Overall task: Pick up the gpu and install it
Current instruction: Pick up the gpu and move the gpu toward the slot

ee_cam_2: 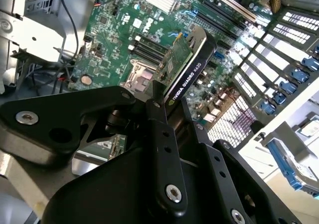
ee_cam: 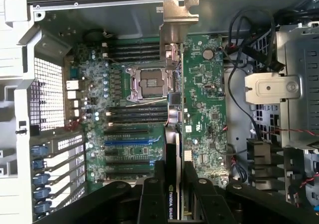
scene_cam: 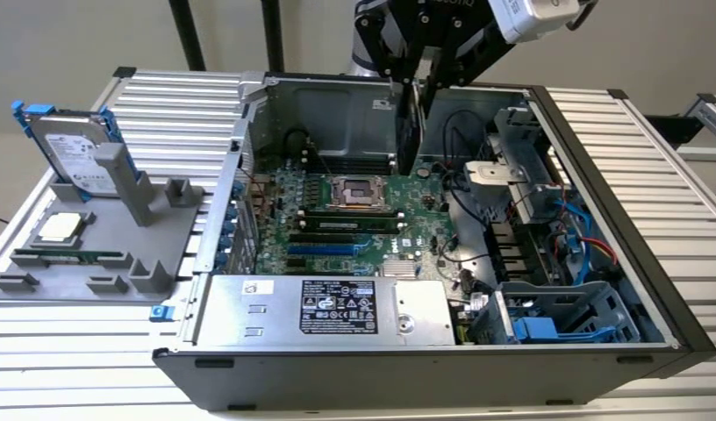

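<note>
Where the two black fingers of the gripper point(ee_cam: 174, 173) meet, they are clamped on the gpu point(ee_cam_2: 192, 69), one on the black cooler face and one on the green board face, taking it near one end with the card standing on edge. Judged as a load: light to middling, stiff, no flex expected, but delicate. Bare components sit on the board side, and the contact edge should take no knock. The cooler shroud looks smooth, so the card could pivot in a two-point pinch. Flat shroud and bare board margin seem the sound places to hold, clear of the fan. Its silver bracket point(ee_cam: 175, 30) is at the far end from the fingers, so the weight hangs away from the grip. Below the card lies the motherboard point(ee_cam: 129, 149) with its open processor socket point(ee_cam: 149, 82) and a row of expansion slots point(ee_cam: 127, 142). The card appears above these and seated in none. In the exterior view the open computer case point(scene_cam: 393, 368) rests on the table point(scene_cam: 662, 132). A grey tray point(scene_cam: 53, 272) with an upright hard drive point(scene_cam: 77, 149) sits to that view's left.
</note>
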You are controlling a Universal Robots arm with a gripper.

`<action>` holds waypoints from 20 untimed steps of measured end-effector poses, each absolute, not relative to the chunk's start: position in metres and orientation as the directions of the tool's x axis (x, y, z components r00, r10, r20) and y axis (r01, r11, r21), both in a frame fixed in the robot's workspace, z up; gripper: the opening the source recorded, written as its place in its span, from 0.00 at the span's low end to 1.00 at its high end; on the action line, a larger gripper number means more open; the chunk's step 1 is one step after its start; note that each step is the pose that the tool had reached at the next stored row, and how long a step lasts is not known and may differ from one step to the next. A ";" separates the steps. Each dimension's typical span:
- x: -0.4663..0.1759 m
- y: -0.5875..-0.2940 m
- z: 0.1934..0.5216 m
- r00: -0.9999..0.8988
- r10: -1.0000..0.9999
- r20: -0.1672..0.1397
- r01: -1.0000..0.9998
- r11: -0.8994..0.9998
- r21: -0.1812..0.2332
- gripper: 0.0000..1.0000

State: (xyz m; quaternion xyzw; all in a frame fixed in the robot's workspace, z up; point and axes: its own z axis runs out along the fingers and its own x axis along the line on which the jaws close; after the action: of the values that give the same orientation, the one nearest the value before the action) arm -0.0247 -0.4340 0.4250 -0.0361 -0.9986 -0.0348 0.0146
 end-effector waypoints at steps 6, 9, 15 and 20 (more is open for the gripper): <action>-0.025 -0.434 0.425 -0.997 0.071 0.032 0.073 0.995 0.068 0.00; -0.025 -0.434 0.425 -0.997 0.071 0.032 0.073 0.995 0.068 0.00; -0.025 -0.434 0.425 -0.997 0.071 0.032 0.073 0.995 0.068 0.00; -0.025 -0.434 0.425 -0.997 0.071 0.032 0.073 0.995 0.068 0.00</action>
State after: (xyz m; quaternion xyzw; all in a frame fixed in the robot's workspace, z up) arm -0.0250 -0.4339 0.4250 -0.0361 -0.9986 -0.0348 0.0145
